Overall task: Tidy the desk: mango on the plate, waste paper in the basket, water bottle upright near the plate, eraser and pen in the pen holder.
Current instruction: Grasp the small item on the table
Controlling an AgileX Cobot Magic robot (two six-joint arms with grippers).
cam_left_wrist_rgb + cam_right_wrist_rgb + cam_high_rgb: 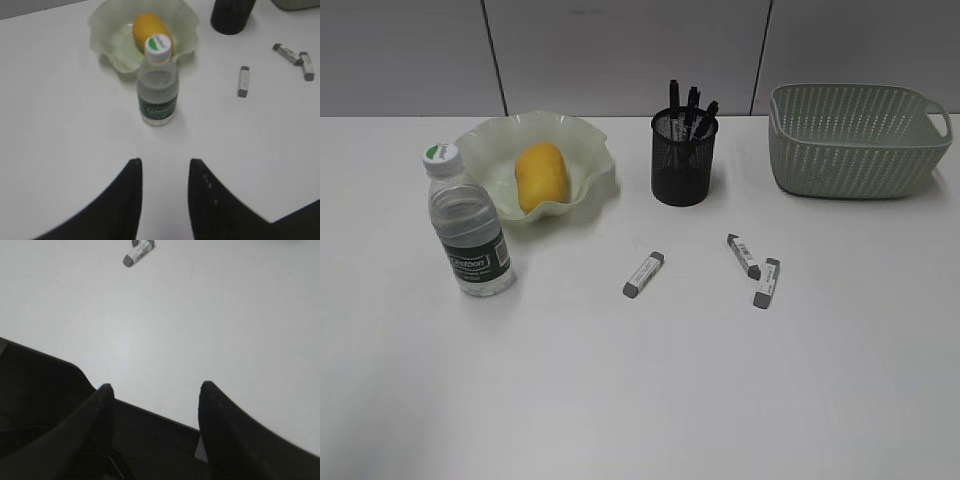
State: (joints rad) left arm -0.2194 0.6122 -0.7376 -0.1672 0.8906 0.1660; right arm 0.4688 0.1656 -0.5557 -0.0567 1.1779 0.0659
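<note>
Three erasers left on worktop; nearest one lies ahead-left of right claw, long axis diagonal; both claws released, empty; left claw faces bottle.

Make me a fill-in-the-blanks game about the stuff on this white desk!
1. The mango lies on the ruffled green ____.
2. The water bottle stands ____ beside that dish.
3. ____ erasers lie flat on the desk: one alone, two touching.
4. The black pen holder has dark ____ sticking out of its top.

Missing words: plate; upright; three; pens
</note>
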